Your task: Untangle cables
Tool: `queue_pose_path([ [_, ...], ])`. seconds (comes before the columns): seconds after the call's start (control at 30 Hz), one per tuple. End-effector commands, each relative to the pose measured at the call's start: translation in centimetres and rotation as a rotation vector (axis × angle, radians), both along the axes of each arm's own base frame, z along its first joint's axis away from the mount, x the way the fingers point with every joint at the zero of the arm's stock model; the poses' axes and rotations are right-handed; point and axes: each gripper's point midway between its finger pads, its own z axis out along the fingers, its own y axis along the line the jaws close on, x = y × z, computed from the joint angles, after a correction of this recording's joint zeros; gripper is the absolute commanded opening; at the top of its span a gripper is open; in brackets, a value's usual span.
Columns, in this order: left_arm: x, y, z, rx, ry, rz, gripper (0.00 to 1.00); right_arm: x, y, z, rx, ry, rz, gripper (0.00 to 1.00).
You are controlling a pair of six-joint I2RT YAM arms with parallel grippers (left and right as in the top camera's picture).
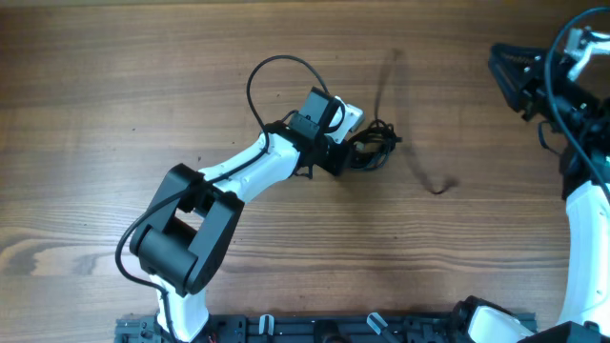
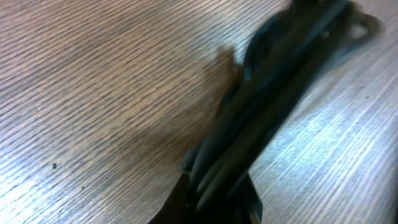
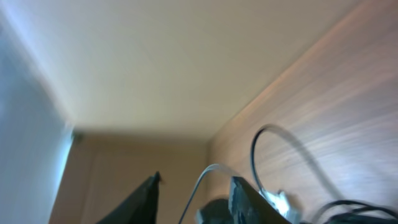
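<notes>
A small tangled bundle of thin black cables (image 1: 377,143) lies on the wooden table near the middle. My left gripper (image 1: 351,151) is at the bundle's left side. In the left wrist view its jaws (image 2: 214,208) are shut on the blurred black cable bundle (image 2: 280,93), which runs up to the right. A thin blurred shadow (image 1: 412,157) lies stretched out to the right of the bundle. My right gripper (image 1: 507,69) is far off at the back right, raised; in the right wrist view its fingers (image 3: 194,186) are open with nothing between them.
The left arm's own thick black wire (image 1: 276,71) loops above its wrist. The wooden table (image 1: 143,114) spreads around. The arms' mounting rail (image 1: 315,329) runs along the front edge. The right arm (image 1: 581,219) stands along the right edge.
</notes>
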Motion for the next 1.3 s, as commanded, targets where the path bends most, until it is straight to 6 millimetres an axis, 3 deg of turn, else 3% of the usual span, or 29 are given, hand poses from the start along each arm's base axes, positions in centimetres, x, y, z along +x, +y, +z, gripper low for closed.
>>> queue_pose_path([
  [0.0, 0.0, 0.8, -1.2, 0.035, 0.011, 0.023, 0.04, 1.1, -4.9, -3.0, -0.216, 0.084, -0.286, 0.46],
  [0.13, 0.0, 0.8, -1.2, 0.034, 0.011, 0.023, 0.04, 0.0, -5.8, -6.3, -0.335, 0.193, -0.309, 0.52],
  [0.17, 0.0, 0.8, -1.1, 0.034, 0.011, 0.023, 0.04, -0.3, -5.6, -6.7, -0.363, 0.196, -0.286, 0.59],
  [0.4, 0.1, 0.5, 0.2, -0.023, 0.057, 0.096, 0.04, -1.9, -0.4, -8.8, -0.518, 0.159, -0.020, 0.78],
  [0.57, 0.6, 0.6, 5.7, -0.221, 0.158, 0.220, 0.04, -2.8, 4.4, -9.5, -0.614, 0.093, 0.168, 0.84],
  [0.63, -0.4, 0.6, 11.5, -0.440, 0.267, 0.178, 0.04, -3.2, 6.8, -9.6, -0.658, 0.040, 0.255, 0.87],
  [0.8, -2.9, 1.8, 19.7, -0.733, 0.373, -0.033, 0.04, -3.5, 8.1, -9.5, -0.673, 0.009, 0.302, 0.88],
  [0.87, -2.6, 2.9, 20.9, -0.772, 0.416, -0.004, 0.04, -3.5, 8.4, -9.2, -0.658, -0.011, 0.315, 0.88],
  [1.03, -1.1, 5.5, 21.4, -0.816, 0.543, 0.136, 0.04, -3.4, 9.6, -7.8, -0.611, -0.094, 0.356, 0.88],
  [1.17, -0.9, 5.9, 21.9, -0.837, 0.606, 0.169, 0.04, -3.4, 9.8, -7.6, -0.608, -0.105, 0.362, 0.88],
  [1.27, -1.1, 5.7, 23.1, -0.871, 0.575, 0.099, 0.04, -3.6, 10.3, -7.6, -0.606, -0.109, 0.377, 0.88],
])
